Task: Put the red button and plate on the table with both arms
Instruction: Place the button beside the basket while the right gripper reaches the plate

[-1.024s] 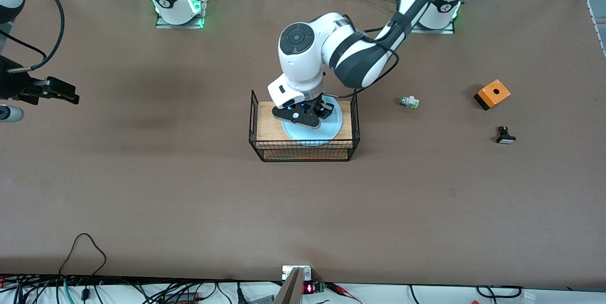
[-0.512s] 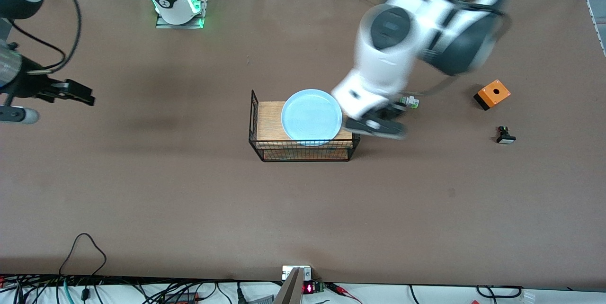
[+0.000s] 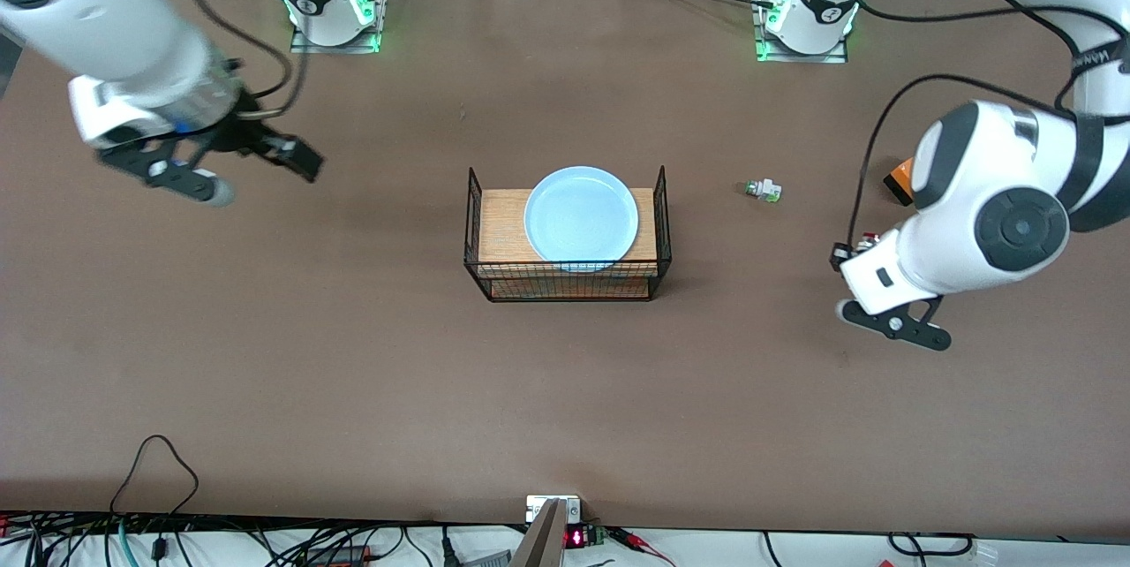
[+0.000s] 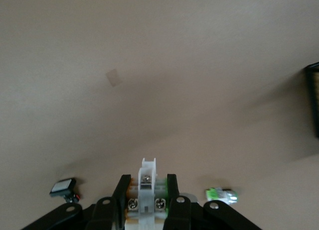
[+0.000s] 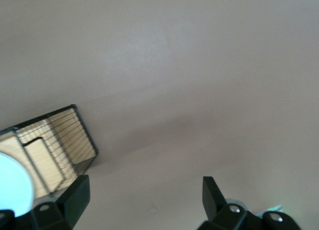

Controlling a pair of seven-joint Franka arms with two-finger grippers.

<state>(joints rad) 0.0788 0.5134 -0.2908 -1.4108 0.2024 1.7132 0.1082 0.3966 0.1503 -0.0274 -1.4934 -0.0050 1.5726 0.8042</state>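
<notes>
On the brown desk (image 3: 353, 373), the left gripper (image 4: 148, 186) hangs over its own end, fingers clamped on the small, light button (image 4: 147, 190), while the open right gripper (image 5: 144, 192) approaches the stiff, slippery plate (image 3: 581, 218) atop the rack (image 3: 565, 280), likely best gripped by its rim.

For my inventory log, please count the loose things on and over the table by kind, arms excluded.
Push-button switches: 3 (red button in left pincer, green-capped switch, black switch)
Light-blue plate: 1
Wire rack: 1
Orange box: 1
Total: 6
</notes>
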